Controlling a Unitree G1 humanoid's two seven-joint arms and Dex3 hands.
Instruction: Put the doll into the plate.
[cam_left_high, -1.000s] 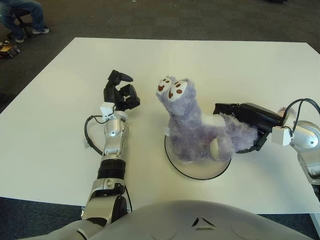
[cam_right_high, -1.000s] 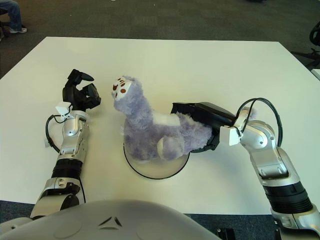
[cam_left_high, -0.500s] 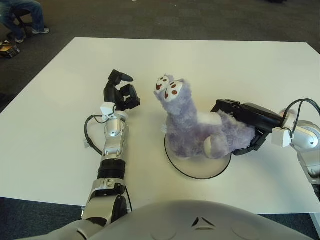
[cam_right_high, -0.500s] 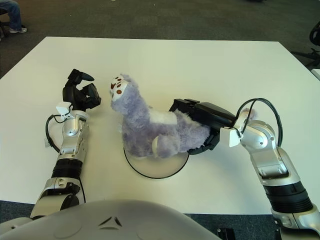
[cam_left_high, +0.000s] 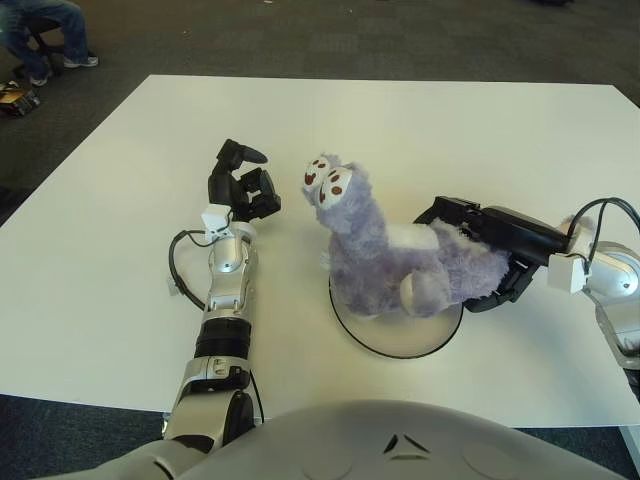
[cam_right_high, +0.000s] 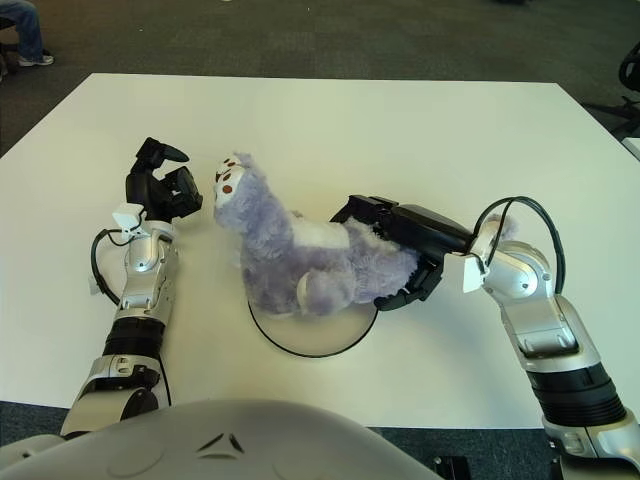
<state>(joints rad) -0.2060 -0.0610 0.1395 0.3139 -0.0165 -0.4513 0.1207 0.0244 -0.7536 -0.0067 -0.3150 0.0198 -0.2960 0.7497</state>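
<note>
White tabletop (cam_left_high: 420, 130) on dark carpet: the robot's right hand (cam_right_high: 405, 262) wraps its black fingers (cam_left_high: 455, 213) around the head end of a purple plush doll (cam_left_high: 385, 255), apparently to keep the soft toy steady over its target. Directly ahead of that hand, toward the robot's left, the doll's body lies across the far half of a pale, dark-rimmed plate (cam_left_high: 398, 338), its feet raised and overhanging the rim, its head end trailing off the plate into the grip. By this view the doll is mostly in the plate but not yet let go. To the left of the doll's feet, the left hand (cam_left_high: 238, 183) hovers idle above the table, fingers curled on nothing. No brand, label or writing can be read anywhere.
</note>
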